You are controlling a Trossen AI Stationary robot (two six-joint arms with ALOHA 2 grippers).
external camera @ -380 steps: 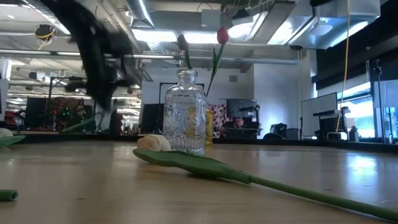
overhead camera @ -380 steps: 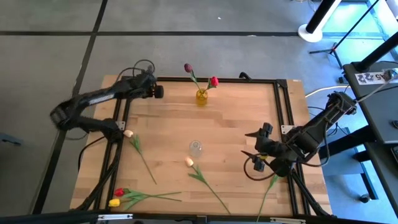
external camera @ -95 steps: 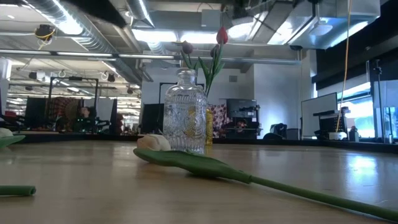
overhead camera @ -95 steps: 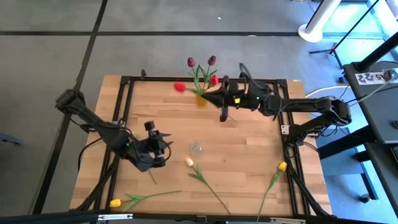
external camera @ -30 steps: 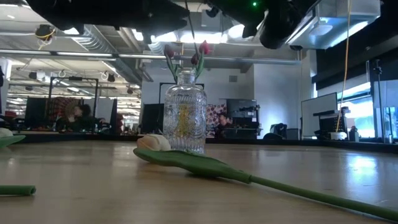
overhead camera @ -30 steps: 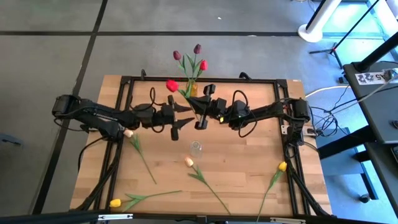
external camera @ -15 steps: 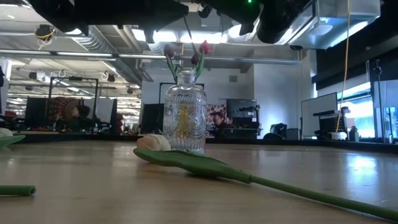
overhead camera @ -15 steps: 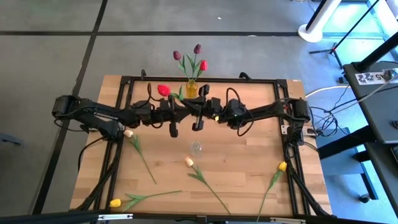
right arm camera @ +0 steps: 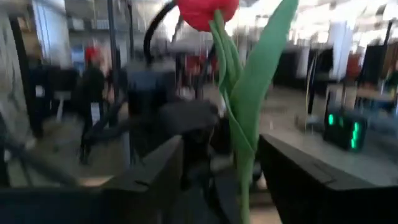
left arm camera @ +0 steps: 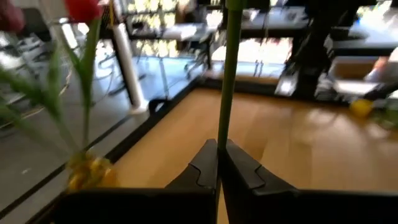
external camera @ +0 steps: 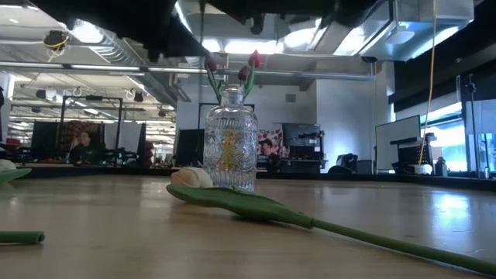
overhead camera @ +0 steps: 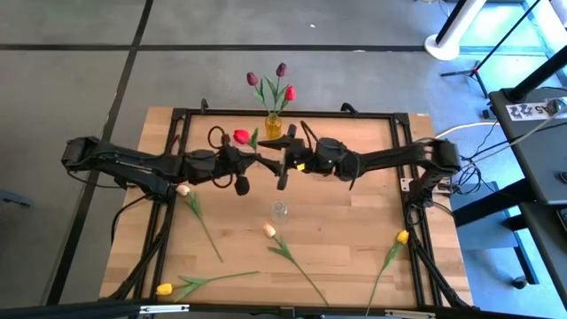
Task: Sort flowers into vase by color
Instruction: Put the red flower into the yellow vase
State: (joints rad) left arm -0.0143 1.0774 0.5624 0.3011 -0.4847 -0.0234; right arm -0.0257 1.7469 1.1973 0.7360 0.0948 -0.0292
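A red tulip with a green leaf is up in the air above the table's far middle, between the two grippers. My left gripper reaches in from the left and is shut on its stem. My right gripper reaches in from the right and is open; the stem stands between its spread fingers. Just beyond, a yellow vase holds two dark purple tulips and a red one. The clear glass vase stands mid-table. My left gripper pinches the red tulip's thin green stem between its two shut fingers, which lie across it. The fingers come at it about level from the table's left. The tulip is lifted clear of the table, with its head above the fingers and out of the wrist view.
Loose tulips lie on the table: a peach one near the left rail, a peach one by the clear vase, a yellow one at the near left corner, a yellow one at the right. A black frame rims the table.
Both grippers have come together at the red tulip, the left one moving right and the right one moving left to meet it. The tulip's head has moved from the table's near left corner to near the yellow vase.
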